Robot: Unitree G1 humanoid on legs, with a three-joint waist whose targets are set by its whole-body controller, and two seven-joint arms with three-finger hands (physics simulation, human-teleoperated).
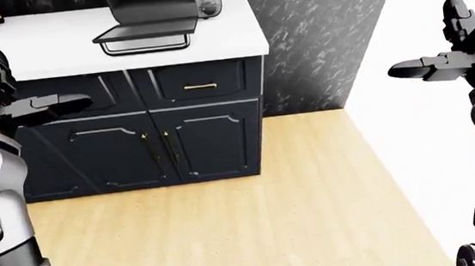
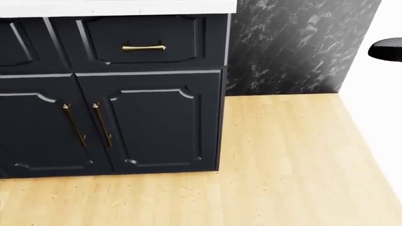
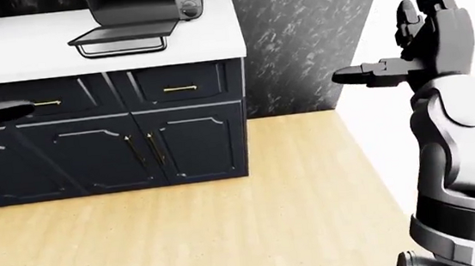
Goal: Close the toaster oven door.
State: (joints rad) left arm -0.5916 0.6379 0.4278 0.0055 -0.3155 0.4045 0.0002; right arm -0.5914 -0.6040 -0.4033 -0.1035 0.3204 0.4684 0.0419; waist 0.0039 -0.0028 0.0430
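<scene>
My left hand (image 1: 10, 95) and right hand (image 3: 424, 39) both have fingers spread, holding nothing, raised at either side with forearms upright. Nothing is done yet: the toaster oven (image 1: 162, 4) sits on the white counter (image 1: 229, 37) at upper left, its door (image 1: 147, 31) folded down flat, well apart from me, so I judge approach and push remain

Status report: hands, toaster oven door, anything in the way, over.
Left hand and right hand open, empty, raised. Toaster oven door hanging open on the white countertop, out of reach. Bare wood floor between, no obstruction.
</scene>
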